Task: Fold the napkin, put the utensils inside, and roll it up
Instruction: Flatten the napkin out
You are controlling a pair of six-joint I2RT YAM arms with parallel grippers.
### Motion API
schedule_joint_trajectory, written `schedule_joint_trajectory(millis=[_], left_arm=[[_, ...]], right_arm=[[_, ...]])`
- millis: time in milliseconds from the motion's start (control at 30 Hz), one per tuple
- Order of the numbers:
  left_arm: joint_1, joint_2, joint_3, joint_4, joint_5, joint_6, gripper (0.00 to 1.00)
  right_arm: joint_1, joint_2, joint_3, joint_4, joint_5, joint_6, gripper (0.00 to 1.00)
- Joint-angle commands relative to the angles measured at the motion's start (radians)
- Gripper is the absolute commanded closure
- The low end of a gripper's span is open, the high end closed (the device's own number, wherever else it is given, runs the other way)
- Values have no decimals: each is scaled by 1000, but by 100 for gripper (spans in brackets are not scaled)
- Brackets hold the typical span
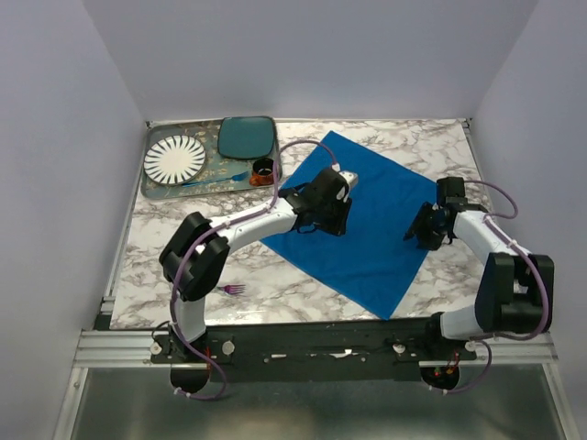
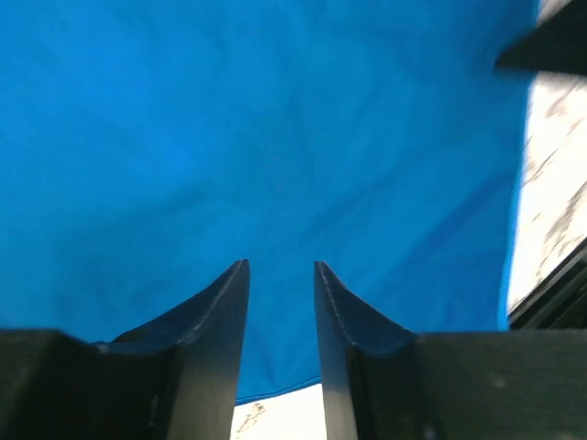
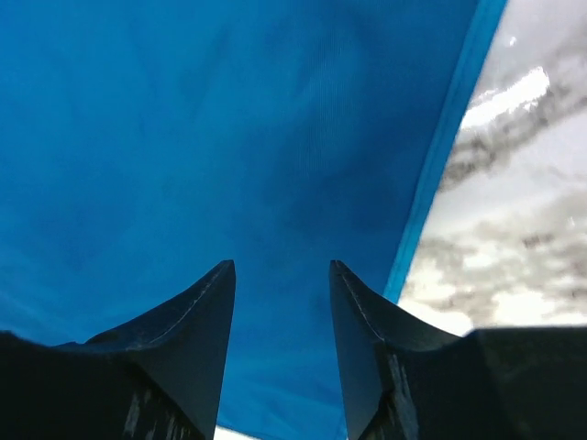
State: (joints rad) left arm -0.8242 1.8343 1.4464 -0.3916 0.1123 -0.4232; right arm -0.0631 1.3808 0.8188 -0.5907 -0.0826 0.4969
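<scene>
Okay, far left first: we see a tray (image 1: 152, 190) in the far-left corner of the counter (image 1: 147, 266). It carries a white striped plate (image 1: 174, 159), a dark teal plate (image 1: 247, 137) at its far right end and a small dark cup (image 1: 262, 169) by its right edge. A thin blue item lies on the tray too, too small for us to name.

Near left, the fork (image 1: 233, 290) lies alone on the bare counter, just right of the left arm's bend and well apart from the cloth.

Centre to right, the napkin (image 1: 376, 247) is spread flat and unfolded, set like a diamond with one corner far and one corner near.

The left tool (image 2: 280, 266) hangs over the napkin's left part. Its wrist view shows the two fingers parted with a narrow gap and blue cloth beneath, nothing pinched, so we call it open and empty.

The right tool (image 3: 280, 266) sits over the napkin's right corner, by the cloth's edge, with marble counter showing just to the right. Its fingers are also parted, nothing between them; whether the tips touch the cloth we cannot tell.
</scene>
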Motion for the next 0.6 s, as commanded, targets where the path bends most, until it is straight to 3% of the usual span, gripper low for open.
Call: schedule_joint_trajectory(millis=[0,167,300,567], left_arm=[[-36,26,-55,105,-20,-39,60],[-72,62,-122,169,-46,-81,62],[-95,78,-187,237,-36,-133,62],[-159,86,-245,295,-46,-166,64]], right_arm=[[-14,118,29,124,46,32,46],[-17,178,16,146,130,45,46],[-59,237,16,154,95,60,46],[-92,212,10,115,151,23,46]])
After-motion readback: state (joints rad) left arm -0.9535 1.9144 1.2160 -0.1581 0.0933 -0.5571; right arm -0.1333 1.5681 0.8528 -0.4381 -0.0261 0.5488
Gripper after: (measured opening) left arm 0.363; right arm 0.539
